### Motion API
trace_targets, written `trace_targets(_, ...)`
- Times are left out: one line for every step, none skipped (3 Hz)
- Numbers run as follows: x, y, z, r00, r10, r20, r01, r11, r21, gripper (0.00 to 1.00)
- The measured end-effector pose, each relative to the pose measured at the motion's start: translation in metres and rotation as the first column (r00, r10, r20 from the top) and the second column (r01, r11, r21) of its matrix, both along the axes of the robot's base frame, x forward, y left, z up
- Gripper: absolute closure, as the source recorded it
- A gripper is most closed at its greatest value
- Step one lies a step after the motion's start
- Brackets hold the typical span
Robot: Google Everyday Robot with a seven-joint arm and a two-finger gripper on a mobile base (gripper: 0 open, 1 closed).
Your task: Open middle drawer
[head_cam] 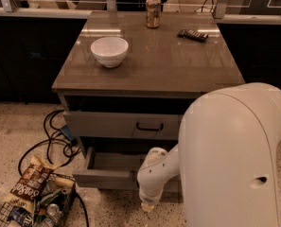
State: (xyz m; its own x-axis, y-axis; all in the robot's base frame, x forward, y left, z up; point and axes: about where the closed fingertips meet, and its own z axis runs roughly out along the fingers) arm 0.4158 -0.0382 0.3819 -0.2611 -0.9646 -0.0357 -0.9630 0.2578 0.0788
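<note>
One middle drawer (101,178) pulled out, gripper (148,205) low at its front

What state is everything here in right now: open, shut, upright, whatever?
Middle drawer: pulled open.
Top drawer: shut.
Bowl: upright, looks empty.
Can: standing upright.
Remote: lying flat.
End effector: hanging low in front of the middle drawer.

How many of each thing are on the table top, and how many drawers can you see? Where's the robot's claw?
White bowl: 1
Can: 1
Black remote-like thing: 1
Drawers: 2, the top drawer and the pulled-out middle drawer
Total: 5
The claw hangs low, in front of the middle drawer.
</note>
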Motion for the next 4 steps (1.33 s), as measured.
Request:
trace_targets(0.000,0.000,0.001,1.0000,0.000,0.000,0.000,1.000,0.000,0.78)
trace_targets(-0.001,0.000,0.003,1.0000,0.000,-0.001,0.000,1.000,-0.001,1.00)
trace_targets(-0.002,0.001,0.001,1.0000,0.000,-0.001,0.000,1.000,-0.002,1.00)
trace_targets(-0.011,0.004,0.005,0.9998,-0.005,-0.021,0.005,1.000,-0.015,1.00)
